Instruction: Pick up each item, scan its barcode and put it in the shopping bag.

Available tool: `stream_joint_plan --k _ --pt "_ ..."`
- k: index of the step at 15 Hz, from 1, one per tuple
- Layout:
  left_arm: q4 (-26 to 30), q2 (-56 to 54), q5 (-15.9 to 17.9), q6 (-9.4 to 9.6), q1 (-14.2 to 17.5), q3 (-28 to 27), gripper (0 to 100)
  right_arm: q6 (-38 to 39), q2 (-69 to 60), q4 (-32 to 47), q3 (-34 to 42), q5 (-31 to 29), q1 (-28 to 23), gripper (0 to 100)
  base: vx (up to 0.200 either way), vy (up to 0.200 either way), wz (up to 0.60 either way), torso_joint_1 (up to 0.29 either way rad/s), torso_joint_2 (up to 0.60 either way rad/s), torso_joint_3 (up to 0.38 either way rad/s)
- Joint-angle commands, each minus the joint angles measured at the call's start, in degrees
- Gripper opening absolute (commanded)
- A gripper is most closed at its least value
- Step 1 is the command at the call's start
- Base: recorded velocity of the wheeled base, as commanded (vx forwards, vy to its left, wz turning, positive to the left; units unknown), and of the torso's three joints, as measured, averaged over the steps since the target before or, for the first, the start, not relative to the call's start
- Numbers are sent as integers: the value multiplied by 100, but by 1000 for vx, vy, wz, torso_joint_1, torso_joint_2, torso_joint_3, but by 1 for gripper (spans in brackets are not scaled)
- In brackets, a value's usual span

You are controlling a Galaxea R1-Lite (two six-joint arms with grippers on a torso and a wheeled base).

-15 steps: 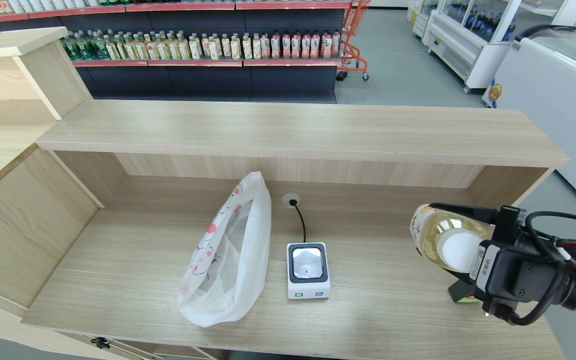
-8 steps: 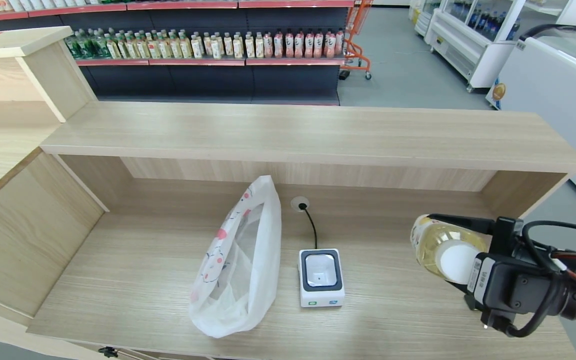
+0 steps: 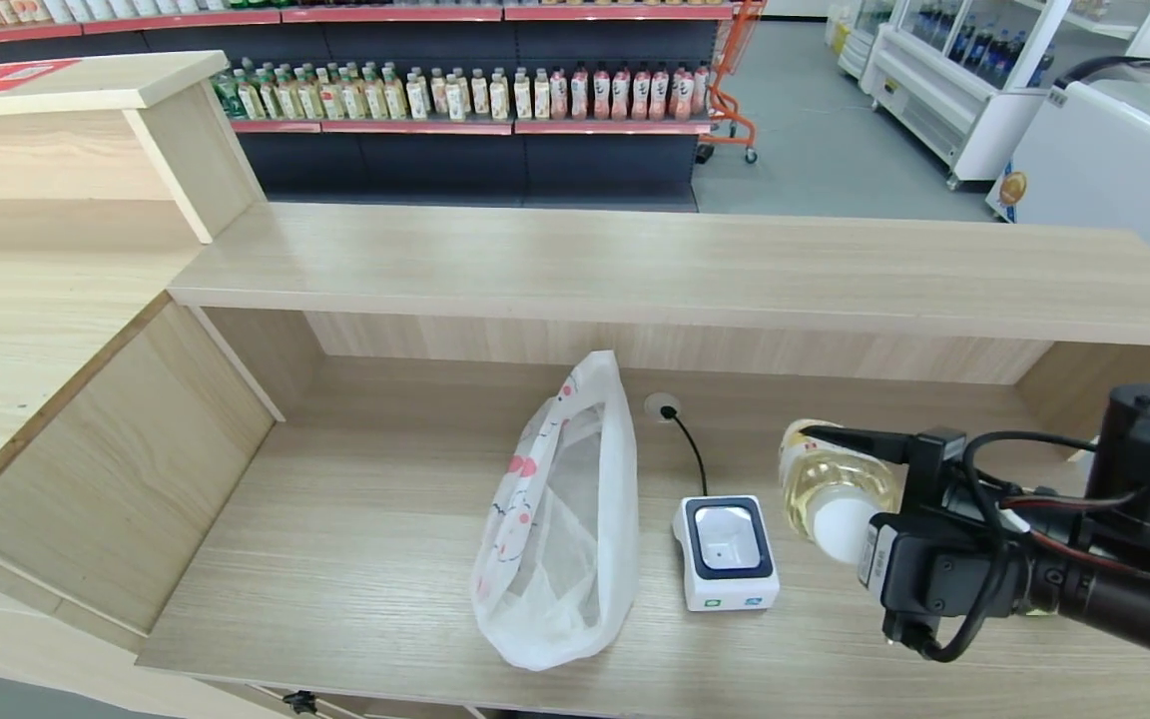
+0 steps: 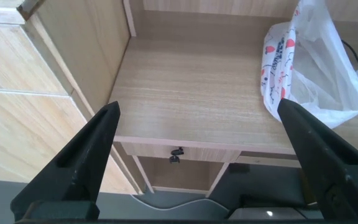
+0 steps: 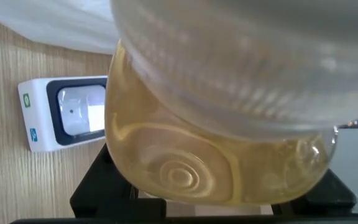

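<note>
Holding: my right pincer (image 3: 850,471) is clamped on a clear plastic bottle (image 3: 815,479) of pale yellow liquid, with one slim black finger lying along its upper side.
Bottle shape: round-bodied and smooth, with fine ribbing near one end and moulded rings showing through the liquid. Its plain white cap (image 3: 840,529) sits at the end nearest my wrist, and the bottle lies roughly level in my grip.
Bottle place: in the air just to the right of the scanner (image 3: 727,539), lifted off the counter (image 3: 335,559) and touching neither.
Scanner: a small white box with rounded corners. It has a dark-framed glossy window facing up and two small coloured marks on its near edge.
Cable: a thin black cord (image 3: 690,454) runs from the back of the scanner to a round hole in the counter behind it.
Shopping bag: the shopping bag (image 3: 560,519) is thin, translucent white plastic, crinkled and printed with pinkish-red dots and dark lines. It stands slumped with its mouth open, just to the left of the scanner and a narrow gap apart from it.
Counter: pale, matte wood-grain board, with a raised ledge of the same board behind the scanner.
Left pincer: my left pincer (image 4: 194,158) has two black tapered fingers spread wide with nothing between them. It is well to the left of the scanner, beyond the bag and by the counter's near edge.
</note>
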State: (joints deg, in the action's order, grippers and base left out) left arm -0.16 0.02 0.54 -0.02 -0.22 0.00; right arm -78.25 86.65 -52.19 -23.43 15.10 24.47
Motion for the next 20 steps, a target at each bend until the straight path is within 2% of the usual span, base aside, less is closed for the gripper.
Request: stream_joint_plan --k 1,5,8,13,20 --pt "-2 -2 -1 2 4 0 100 -182 625 -186 23 28 -12 0 0 0 0 0 0 0" --pt "-2 -2 -1 2 4 0 100 -516 1293 -828 75 239 -12 0 0 0 0 0 0 0" --pt "-2 -2 -1 2 4 0 100 -753 1636 -1013 32 379 -12 0 0 0 0 0 0 0" --pt "-2 -2 -1 11 4 0 100 -788 2110 -1856 67 450 -3 0 0 0 0 0 0 0" --pt "-2 -2 -1 20 4 0 100 -955 2295 -1892 75 450 -12 0 0 0 0 0 0 0"
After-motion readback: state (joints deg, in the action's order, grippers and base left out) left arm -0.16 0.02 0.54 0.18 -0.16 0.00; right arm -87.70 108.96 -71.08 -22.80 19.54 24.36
